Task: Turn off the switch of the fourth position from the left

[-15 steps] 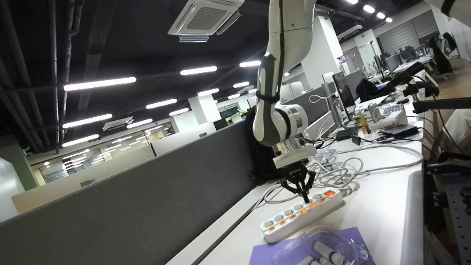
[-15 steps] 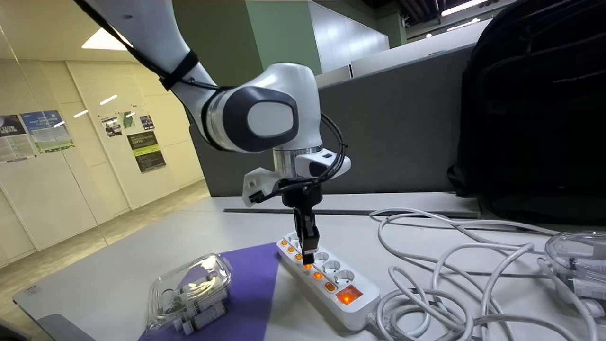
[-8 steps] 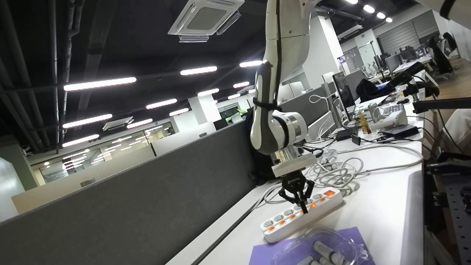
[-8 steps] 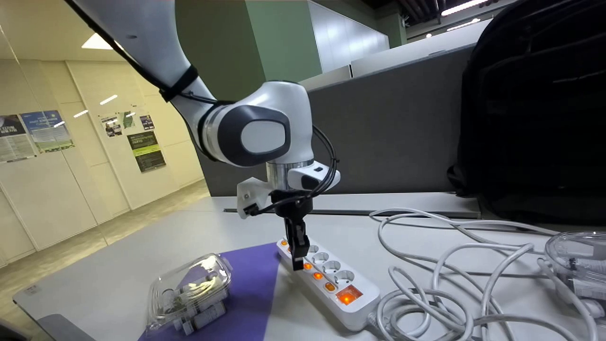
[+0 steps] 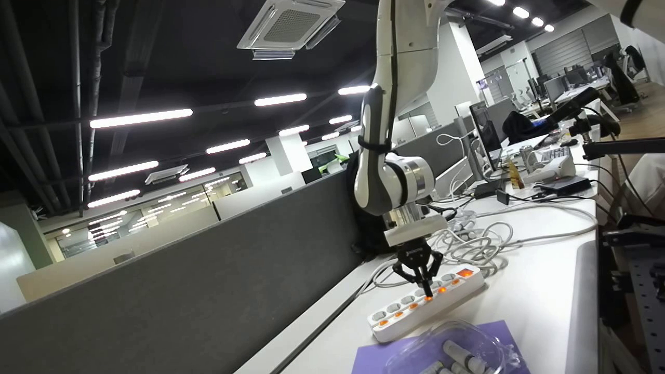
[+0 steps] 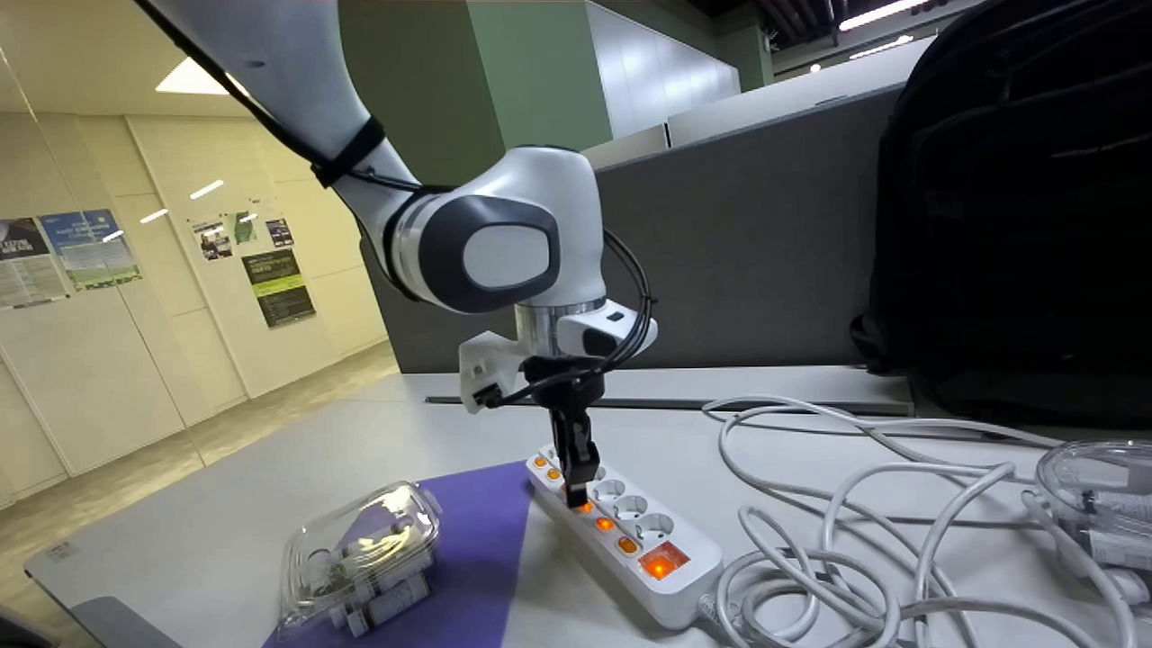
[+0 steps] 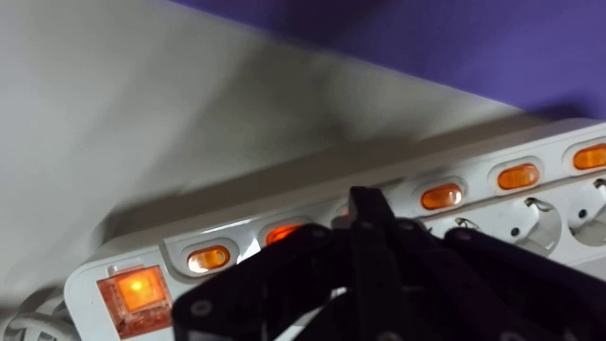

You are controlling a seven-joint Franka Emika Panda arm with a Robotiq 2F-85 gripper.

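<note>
A white power strip [image 5: 448, 305] lies on the desk with a row of small orange switches; it shows in an exterior view [image 6: 621, 569] and the wrist view [image 7: 476, 192]. The fourth switch from the left [image 5: 428, 298] glows; it also glows in an exterior view [image 6: 586, 508]. In the wrist view a sliver of it [image 7: 347, 212] shows behind the fingers. My gripper [image 5: 428, 294] is shut and empty, fingertips down at this switch, also in an exterior view [image 6: 576, 500] and the wrist view [image 7: 367, 192]. Whether it touches or hovers I cannot tell.
The neighbouring lit switch [image 5: 442, 290] and the large lit main switch [image 5: 465, 272] are on the strip. A clear plastic box [image 6: 364, 553] with tubes stands on a purple sheet [image 6: 490, 531]. Coiled white cables [image 6: 810, 576] lie beyond the strip; a grey partition [image 6: 747, 225] stands behind.
My shut gripper has moved from the socket side across the switch row towards the box side, then slightly back onto the fourth switch. The strip has not moved; the switch's glow looks the same.
</note>
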